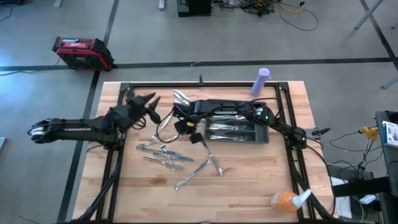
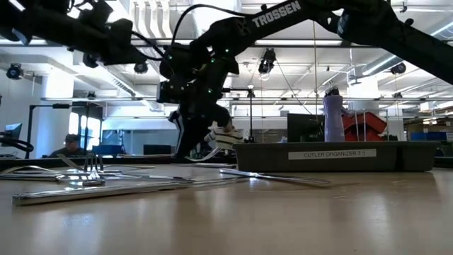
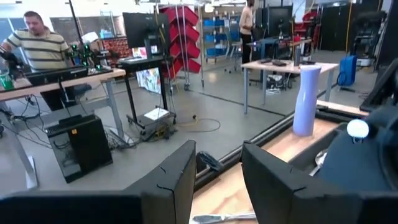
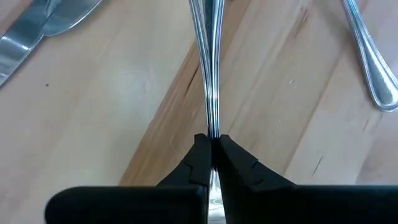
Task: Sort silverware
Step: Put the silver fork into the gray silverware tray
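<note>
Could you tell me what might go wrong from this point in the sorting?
The right gripper pinches a slim utensil handle by a narrow edge, so it may twist or slip out. Loose silverware lies close by and could be dragged. The left gripper hangs open near the right arm, so their paths may cross.

We see the right arm reaching from the right edge of the table across to its middle, with the wrist bent down. The right gripper (image 4: 212, 144) has its fingers pressed together on a thin utensil handle (image 4: 210, 74). The left arm reaches in across the left edge, and the left gripper (image 3: 217, 180) hangs above the back-left corner, fingers apart.
</note>
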`<state>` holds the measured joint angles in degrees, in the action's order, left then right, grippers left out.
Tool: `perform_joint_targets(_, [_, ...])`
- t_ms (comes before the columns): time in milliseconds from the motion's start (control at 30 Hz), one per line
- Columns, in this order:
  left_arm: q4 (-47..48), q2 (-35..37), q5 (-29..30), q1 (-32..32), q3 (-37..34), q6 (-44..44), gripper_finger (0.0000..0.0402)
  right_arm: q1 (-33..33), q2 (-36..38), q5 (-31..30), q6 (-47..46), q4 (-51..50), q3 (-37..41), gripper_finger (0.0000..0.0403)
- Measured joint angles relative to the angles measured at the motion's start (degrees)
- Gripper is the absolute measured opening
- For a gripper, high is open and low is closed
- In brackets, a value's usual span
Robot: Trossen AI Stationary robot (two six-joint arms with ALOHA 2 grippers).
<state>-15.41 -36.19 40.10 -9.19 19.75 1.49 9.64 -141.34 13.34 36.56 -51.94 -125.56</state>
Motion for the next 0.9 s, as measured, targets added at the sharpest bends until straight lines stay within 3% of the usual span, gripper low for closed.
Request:
perform_joint_targets(267, [5.24, 5.43, -0.11, 0.02, 0.0, -0.74, 0.0116, -1.53, 2.38, -5.55, -7.94, -2.83, -0.61, 0.0])
perform_joint_targets(500, [7.48, 8.4, -0.13, 0.02, 0.0, -0.69, 0.0116, -2.05, 7.97, -5.94, -15.21, -9.19, 1.72, 0.0])
perform_joint_targets(667, [8.43, 9.52, -0.17, 0.02, 0.0, -0.71, 0.0116, -1.63, 15.03, -10.23, -19.37, -9.58, 12.96, 0.0])
perform_joint_targets(767, [8.49, 9.69, -0.17, 0.02, 0.0, -0.71, 0.0116, -2.04, 22.05, -15.89, -23.32, -7.5, 22.53, 0.0])
perform_joint_targets(900, [6.4, 9.34, -0.14, 0.0, 0.0, -0.64, 0.0116, -3.25, 32.85, -17.0, -29.21, -2.93, 35.59, 0.0])
